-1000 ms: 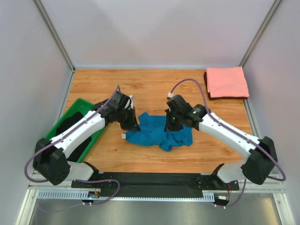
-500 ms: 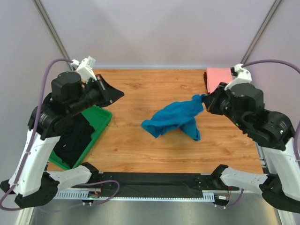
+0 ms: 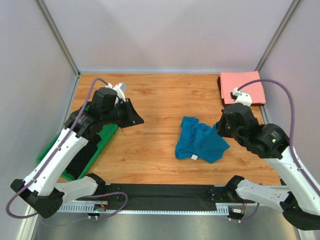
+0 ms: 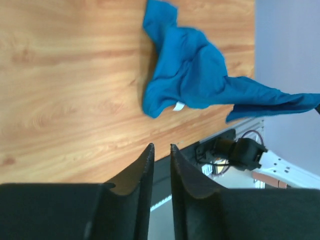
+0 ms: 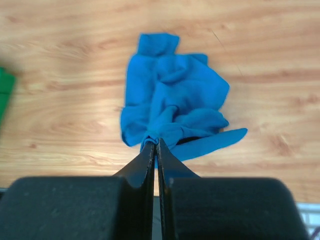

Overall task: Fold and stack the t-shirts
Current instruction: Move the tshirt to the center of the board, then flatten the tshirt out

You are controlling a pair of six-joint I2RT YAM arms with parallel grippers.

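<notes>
Table [image 3: 150, 150]: wooden, bore the teal-blue t-shirt [image 3: 199, 142] in a crumpled heap right of centre, small white label [image 3: 194, 157] showing at its near edge. Right gripper [image 5: 155, 144]: hung over that heap's right side, jaws pressed together on a bunched fold of the teal cloth, a strip of it stretched from the heap to the tips. Left gripper [image 4: 160, 147]: hovered well apart from the shirt, above the table's left part, jaws parted by a narrow slit, nothing between. Salmon-pink t-shirt [image 3: 242, 87]: lay folded flat in the far right corner. Green bin [image 3: 102, 142]: sat at the left edge, dark cloth [image 3: 82, 155] inside.
</notes>
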